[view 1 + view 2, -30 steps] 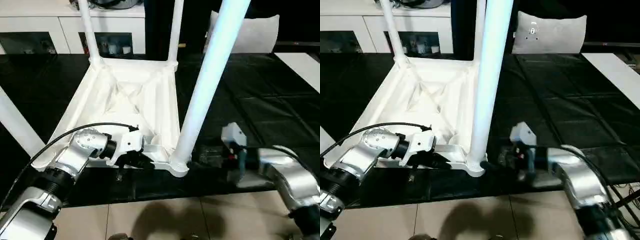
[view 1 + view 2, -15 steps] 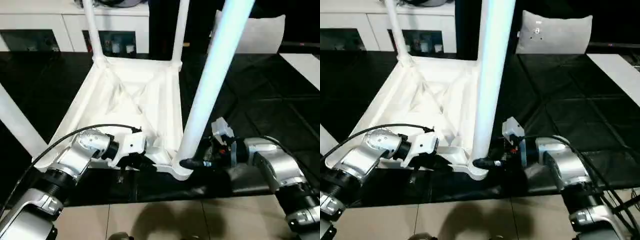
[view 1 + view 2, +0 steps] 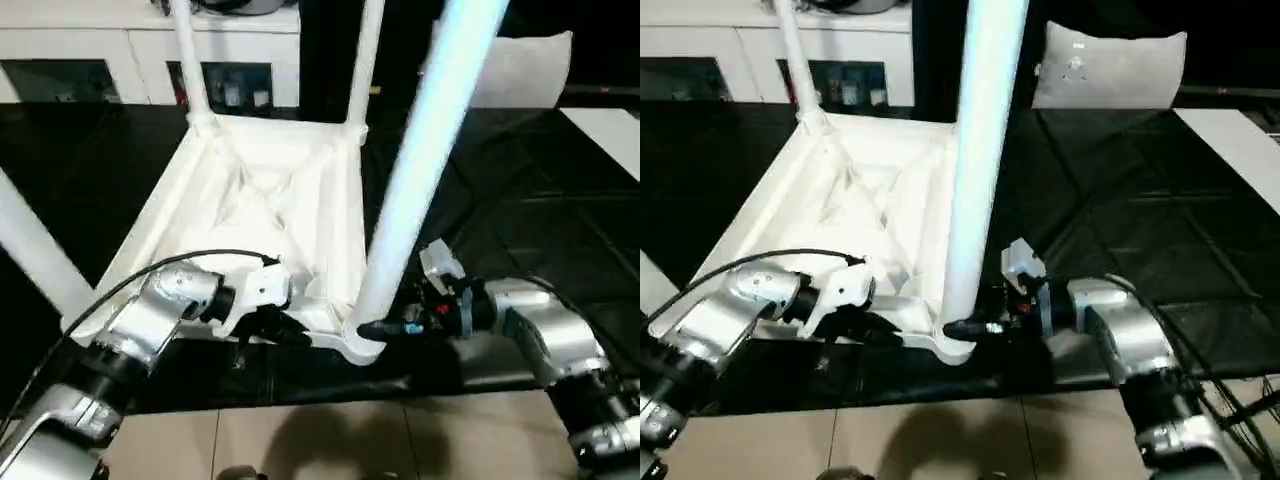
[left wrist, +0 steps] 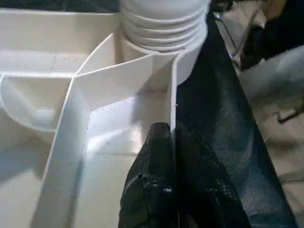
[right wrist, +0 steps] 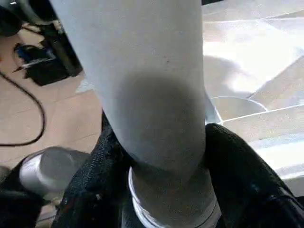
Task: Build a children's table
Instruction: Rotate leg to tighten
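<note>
Four white legs rise from the children's table (image 3: 262, 200), which lies upside down on a black mat (image 3: 500, 190), ribbed underside facing up. The nearest leg (image 3: 415, 180) stands in the rounded corner socket (image 3: 362, 343) closest to the robot, on its right side. Two far legs stand in the back corners, and a fourth leg (image 3: 35, 255) leans in at the left edge of the head view.

The right gripper (image 3: 975, 327) reaches in level from the right to the base of the nearest leg. In the right wrist view its two black fingers (image 5: 240, 171) sit on either side of the leg, just above the threaded end, pressed against it, so it is clamped on that leg.

The left gripper (image 3: 282, 330) is at the near rim of the tabletop, just left of that corner socket. In the left wrist view its fingers (image 4: 156, 166) are together, with the thin upright rim wall (image 4: 172, 118) pinched between them, one finger inside the tabletop and one outside over the mat.

Behind the mat stands a white cabinet (image 3: 110, 50) with glass doors, and a pale cushion (image 3: 1110, 65) lies at the far right.
</note>
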You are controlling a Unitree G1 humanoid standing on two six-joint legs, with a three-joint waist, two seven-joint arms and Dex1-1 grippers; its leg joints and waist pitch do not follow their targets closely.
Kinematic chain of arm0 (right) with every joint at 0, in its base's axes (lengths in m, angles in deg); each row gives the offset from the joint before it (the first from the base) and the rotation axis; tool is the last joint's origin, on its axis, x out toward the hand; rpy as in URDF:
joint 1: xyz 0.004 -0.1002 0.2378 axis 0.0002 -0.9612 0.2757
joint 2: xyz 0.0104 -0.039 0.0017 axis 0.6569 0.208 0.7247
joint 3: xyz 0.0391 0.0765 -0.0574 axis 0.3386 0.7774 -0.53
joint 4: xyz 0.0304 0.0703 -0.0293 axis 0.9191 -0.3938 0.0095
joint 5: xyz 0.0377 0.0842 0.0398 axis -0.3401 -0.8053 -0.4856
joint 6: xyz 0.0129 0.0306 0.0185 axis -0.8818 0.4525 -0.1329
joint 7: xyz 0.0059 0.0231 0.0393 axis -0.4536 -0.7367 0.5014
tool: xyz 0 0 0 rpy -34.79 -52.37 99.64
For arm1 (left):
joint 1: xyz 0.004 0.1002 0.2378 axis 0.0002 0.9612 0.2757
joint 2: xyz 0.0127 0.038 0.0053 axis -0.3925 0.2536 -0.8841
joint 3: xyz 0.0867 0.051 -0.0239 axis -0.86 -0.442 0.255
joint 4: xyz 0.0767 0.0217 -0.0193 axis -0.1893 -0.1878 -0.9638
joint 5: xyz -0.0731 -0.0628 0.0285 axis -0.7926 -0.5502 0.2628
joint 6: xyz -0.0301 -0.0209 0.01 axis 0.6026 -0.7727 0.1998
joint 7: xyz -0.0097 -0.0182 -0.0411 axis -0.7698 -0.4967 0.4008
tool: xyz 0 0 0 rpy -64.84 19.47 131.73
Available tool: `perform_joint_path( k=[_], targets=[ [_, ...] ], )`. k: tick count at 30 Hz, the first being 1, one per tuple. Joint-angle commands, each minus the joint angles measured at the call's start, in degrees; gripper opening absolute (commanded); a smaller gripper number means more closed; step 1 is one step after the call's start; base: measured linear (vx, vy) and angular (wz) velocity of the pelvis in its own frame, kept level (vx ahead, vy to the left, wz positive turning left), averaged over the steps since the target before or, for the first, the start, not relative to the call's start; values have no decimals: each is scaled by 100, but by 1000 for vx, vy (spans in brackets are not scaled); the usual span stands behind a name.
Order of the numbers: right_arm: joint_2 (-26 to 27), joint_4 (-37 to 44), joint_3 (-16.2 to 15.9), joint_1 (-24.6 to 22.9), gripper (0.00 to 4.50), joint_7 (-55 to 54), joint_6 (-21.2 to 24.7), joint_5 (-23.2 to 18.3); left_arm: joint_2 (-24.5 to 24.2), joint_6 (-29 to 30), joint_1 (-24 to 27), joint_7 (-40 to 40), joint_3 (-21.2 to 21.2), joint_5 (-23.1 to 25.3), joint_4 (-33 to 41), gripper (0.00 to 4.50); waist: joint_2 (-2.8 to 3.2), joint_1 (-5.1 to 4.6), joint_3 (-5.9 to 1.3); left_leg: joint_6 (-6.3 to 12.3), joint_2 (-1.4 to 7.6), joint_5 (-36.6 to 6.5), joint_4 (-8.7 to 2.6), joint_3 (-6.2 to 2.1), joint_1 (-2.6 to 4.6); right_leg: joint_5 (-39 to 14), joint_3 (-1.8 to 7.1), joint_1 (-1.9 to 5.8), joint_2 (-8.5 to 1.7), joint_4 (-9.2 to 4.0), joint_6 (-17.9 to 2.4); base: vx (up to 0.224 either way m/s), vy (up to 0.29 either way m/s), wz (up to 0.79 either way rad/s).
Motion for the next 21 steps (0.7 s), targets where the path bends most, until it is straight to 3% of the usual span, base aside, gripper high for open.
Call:
perform_joint_path(
  k=[1, 2, 3, 4, 5, 6, 7, 8, 9, 10, 12, 14, 15, 16, 19, 20, 21],
  targets=[
    [292, -45, -85, -37, 210, -875, 155, 268, 240, 596, 241, 426, -155, -36, 258, 0, 9, -15, -319, 24, 326, -1066, -529, -104, 5, -1556, 217, 253, -488, -450, -1398, 0, 0, 0],
    [411, -54, -57, -37, 207, -1154, 136, 344, 313, 743, 304, 605, -101, -53, 373, 0, 5, -49, -288, -40, 313, -1374, -540, -120, 27, -2265, 226, 227, -504, -528, -1209, 0, 0, 0],
    [457, -57, -44, -37, 204, -1259, 129, 370, 343, 796, 327, 674, -79, -59, 416, 0, -7, -116, -280, -100, 297, -1508, -554, -160, -2, -2755, 220, 243, -518, -557, -1027, 0, 0, 0],
    [655, -68, 6, -23, 204, -1589, 211, 396, 511, 1016, 391, 941, -10, -73, 547, 0, -73, -167, -280, -84, 287, -1535, -570, -174, -29, -3045, 206, 246, -506, -598, -825, 0, 0, 0],
    [975, -86, 89, 0, 202, -2119, 352, 435, 783, 1361, 489, 1369, 97, -89, 749, 0, -50, -210, -293, -146, 308, -1464, -577, -177, -43, -2914, 222, 257, -513, -540, -842, 0, 0, 0],
    [1165, -93, 137, 15, 201, -2423, 472, 445, 946, 1537, 533, 1611, 148, -79, 846, 0, -54, -260, -262, -143, 267, -1535, -577, -187, -51, -3205, 191, 224, -494, -612, -714, 0, 0, 0],
    [1438, -228, 234, 79, 199, -2984, 492, 540, 1155, 1658, 536, 1934, 187, 27, 861, 0, -42, -285, -270, -175, 266, -1581, -566, -185, -12, -3337, 195, 190, -498, -627, -672, 0, 0, 0],
    [1587, -314, 295, 117, 199, -3319, 484, 607, 1269, 1707, 528, 2113, 197, 110, 855, 0, -99, -354, -258, -164, 235, -1669, -566, -212, -46, -3699, 150, 205, -504, -678, -508, 0, 0, 0],
    [1771, -450, 417, 178, 199, -3756, 511, 645, 1373, 1782, 514, 2308, 185, 231, 866, 0, -66, -378, -268, -142, 235, -1746, -559, -221, -14, -3842, 133, 178, -522, -711, -440, 0, 0, 0],
    [1927, -614, 512, 248, 199, -4156, 463, 703, 1492, 1811, 481, 2505, 182, 328, 824, 0, -26, -406, -267, -126, 243, -1792, -573, -232, -10, -3776, 102, 175, -524, -740, -437, 0, 0, 0],
    [2048, -729, 573, 289, 199, -4418, 341, 762, 1595, 1785, 425, 2714, 177, 423, 739, 0, -29, -415, -290, -69, 238, -1776, -580, -226, -1, -3514, 81, 181, -512, -757, -463, 0, 0, 0],
    [2200, -829, 633, 317, 199, -4612, 124, 793, 1716, 1677, 297, 3045, 168, 590, 530, 0, -21, -408, -285, -24, 243, -1831, -570, -199, 47, -3362, 100, 128, -498, -768, -531, 0, 0, 0],
    [2207, -774, 658, 291, 254, -4585, 93, 798, 1707, 1629, 255, 3090, 166, 646, 465, 0, -10, -395, -299, -3, 244, -1821, -573, -194, 45, -3236, 110, 144, -493, -750, -578, 0, 0, 0],
    [2204, -660, 702, 236, 268, -4505, 64, 785, 1682, 1538, 187, 3138, 160, 739, 357, 0, -10, -392, -297, 29, 255, -1804, -592, -196, 20, -3082, 115, 159, -486, -737, -604, 0, 0, 0],
    [1982, -355, 721, 33, 297, -4089, -92, 717, 1491, 1296, 108, 3029, 74, 928, 200, 0, -2, -330, -324, 78, 276, -1640, -589, -165, 31, -2549, 147, 166, -480, -698, -719, 0, 0, 0],
    [1913, -287, 739, -17, 297, -3984, -119, 666, 1440, 1204, 104, 2976, 47, 966, 175, 0, -34, -296, -339, 109, 282, -1484, -582, -143, 21, -2252, 164, 189, -479, -659, -800, 0, 0, 0],
    [1885, -256, 753, -39, 305, -3936, -120, 630, 1418, 1145, 104, 2948, 35, 982, 163, 0, -23, -255, -361, 151, 283, -1258, -576, -127, 7, -1923, 170, 219, -485, -615, -890, 0, 0, 0]
  ],
)
